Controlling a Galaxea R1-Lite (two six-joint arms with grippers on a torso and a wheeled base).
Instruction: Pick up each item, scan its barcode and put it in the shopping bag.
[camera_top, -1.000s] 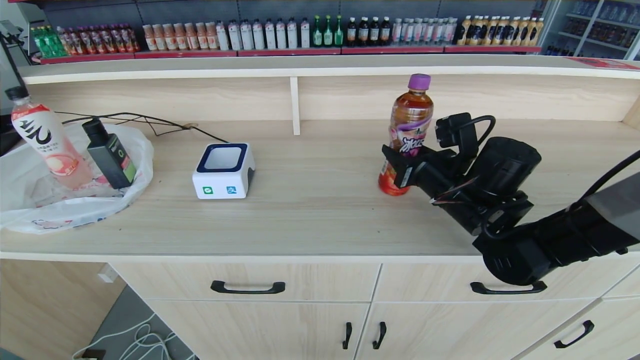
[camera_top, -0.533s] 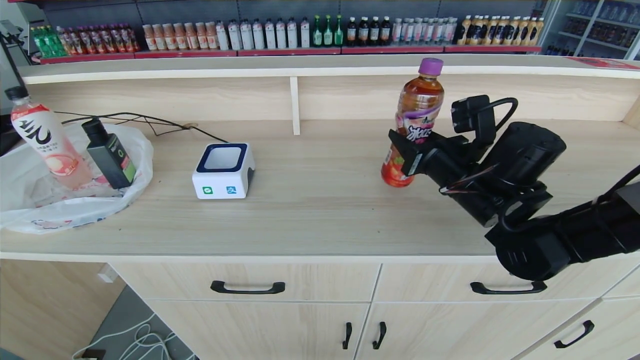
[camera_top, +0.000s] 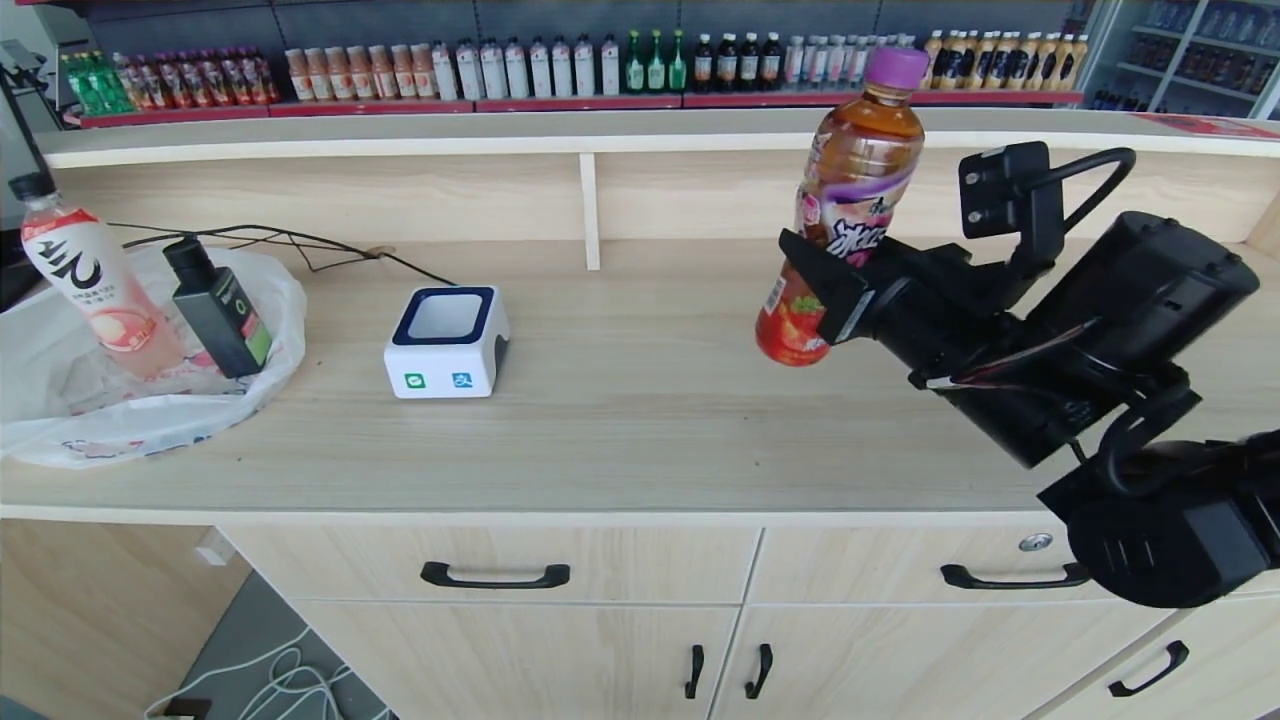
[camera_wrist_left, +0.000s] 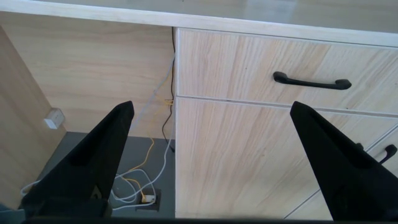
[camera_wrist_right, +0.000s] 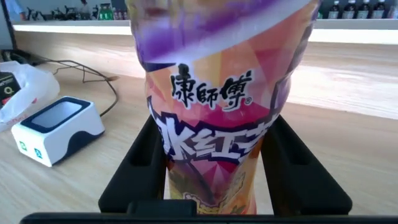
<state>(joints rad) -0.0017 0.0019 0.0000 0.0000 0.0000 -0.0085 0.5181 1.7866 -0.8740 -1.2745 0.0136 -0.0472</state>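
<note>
My right gripper (camera_top: 835, 285) is shut on a tea bottle (camera_top: 850, 190) with a purple cap, holding it tilted in the air above the right half of the counter. In the right wrist view the tea bottle (camera_wrist_right: 217, 118) stands between the black fingers (camera_wrist_right: 140, 165). The white and blue scanner (camera_top: 447, 341) sits on the counter to the bottle's left, also seen as the scanner (camera_wrist_right: 57, 129). The white shopping bag (camera_top: 120, 420) lies at the far left with a pink drink bottle (camera_top: 95, 280) and a dark bottle (camera_top: 215, 308) in it. My left gripper (camera_wrist_left: 211, 162) hangs open in front of the counter, facing cabinet fronts.
A black cable (camera_top: 300, 245) runs along the counter behind the scanner. A raised wooden back ledge (camera_top: 590, 140) borders the counter, with a thin divider (camera_top: 590, 210) in its middle. Shelves of drinks (camera_top: 560, 65) line the wall behind. Drawers with black handles (camera_top: 495, 577) are below.
My right gripper has lifted the tea bottle off the counter, up and slightly right, tilting it. The scanner and bag have not moved.
</note>
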